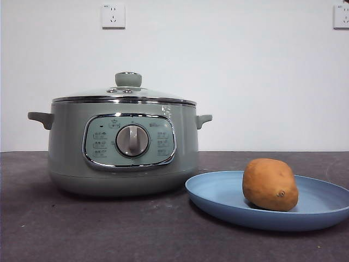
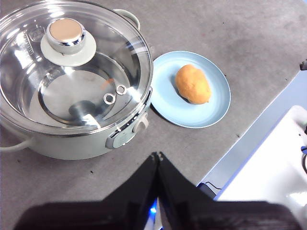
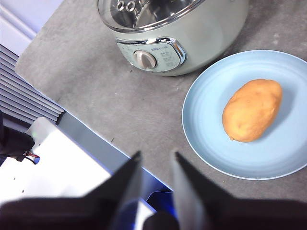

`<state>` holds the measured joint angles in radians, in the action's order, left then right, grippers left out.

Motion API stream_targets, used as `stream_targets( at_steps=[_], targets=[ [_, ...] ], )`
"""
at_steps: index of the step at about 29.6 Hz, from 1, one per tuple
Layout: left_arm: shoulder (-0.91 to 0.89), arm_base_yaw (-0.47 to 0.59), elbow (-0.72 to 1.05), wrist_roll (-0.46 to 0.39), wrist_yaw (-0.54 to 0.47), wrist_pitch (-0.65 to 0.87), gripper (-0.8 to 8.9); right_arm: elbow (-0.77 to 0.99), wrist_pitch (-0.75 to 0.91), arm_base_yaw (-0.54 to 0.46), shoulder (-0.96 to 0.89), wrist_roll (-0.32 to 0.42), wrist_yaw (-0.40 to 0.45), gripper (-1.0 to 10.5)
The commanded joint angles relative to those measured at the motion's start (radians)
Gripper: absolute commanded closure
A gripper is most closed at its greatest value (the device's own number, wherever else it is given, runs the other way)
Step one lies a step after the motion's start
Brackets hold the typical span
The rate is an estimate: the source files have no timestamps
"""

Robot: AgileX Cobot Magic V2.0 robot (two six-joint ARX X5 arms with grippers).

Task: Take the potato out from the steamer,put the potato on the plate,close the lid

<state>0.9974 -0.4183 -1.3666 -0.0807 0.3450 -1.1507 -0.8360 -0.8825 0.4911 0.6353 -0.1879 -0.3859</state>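
Potato (image 1: 270, 184) lying on its side on the light-blue plate (image 1: 218, 194), small dark eye mark facing the front camera. Left end effector (image 2: 158, 158) pressed together, tips meeting, holding nothing, raised above the grey table (image 2: 249, 28) near its front edge and well clear of everything. Right end effector (image 3: 156, 160) slightly spread with a narrow gap between the jaws, also holding nothing, raised over the table edge on the plate's side. Nearest the left end effector, the sage-green steamer (image 1: 71, 147), control panel and silver dial (image 1: 132, 141) turned to the front, one side handle visible on each flank. Glass lid (image 1: 124, 94) seated flat on the steamer's rim, chrome edge all round, pale green knob (image 1: 128, 79) upright on top; a metal insert with two small rings seen through the glass. Plate just beside the steamer, not quite touching it. White wall behind with two sockets (image 1: 113, 16).
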Motion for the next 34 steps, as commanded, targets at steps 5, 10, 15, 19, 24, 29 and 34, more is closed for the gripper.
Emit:
stream_targets(
  at_steps=[5, 10, 15, 19, 24, 29, 34],
  targets=[
    [-0.002, -0.002, 0.002, 0.003, 0.002, 0.005, 8.17, -0.004, 0.004, 0.001, -0.001, -0.005, -0.001, 9.5],
    [-0.002, -0.002, 0.002, 0.003, 0.002, 0.005, 8.16, -0.004, 0.004, 0.001, -0.001, -0.002, -0.001, 9.5],
    [-0.001, -0.002, 0.002, 0.003, 0.0, 0.005, 8.16, -0.004, 0.004, 0.001, -0.001, -0.002, -0.001, 9.5],
    [-0.001, -0.002, 0.002, 0.003, -0.002, 0.005, 8.16, -0.004, 0.004, 0.001, -0.001, -0.002, -0.001, 9.5],
    [-0.002, -0.001, 0.002, -0.06, -0.012, 0.024, 8.17, -0.004, 0.004, 0.001, -0.001, -0.002, -0.001, 9.5],
    [-0.051, 0.072, 0.008, -0.183, -0.027, 0.261, 8.16, -0.004, 0.004, 0.001, -0.001, -0.002, -0.001, 9.5],
    [-0.177, 0.195, 0.105, -0.178, 0.031, 0.558, 8.17, -0.004, 0.004, 0.001, -0.001, -0.002, -0.001, 9.5]
  ],
)
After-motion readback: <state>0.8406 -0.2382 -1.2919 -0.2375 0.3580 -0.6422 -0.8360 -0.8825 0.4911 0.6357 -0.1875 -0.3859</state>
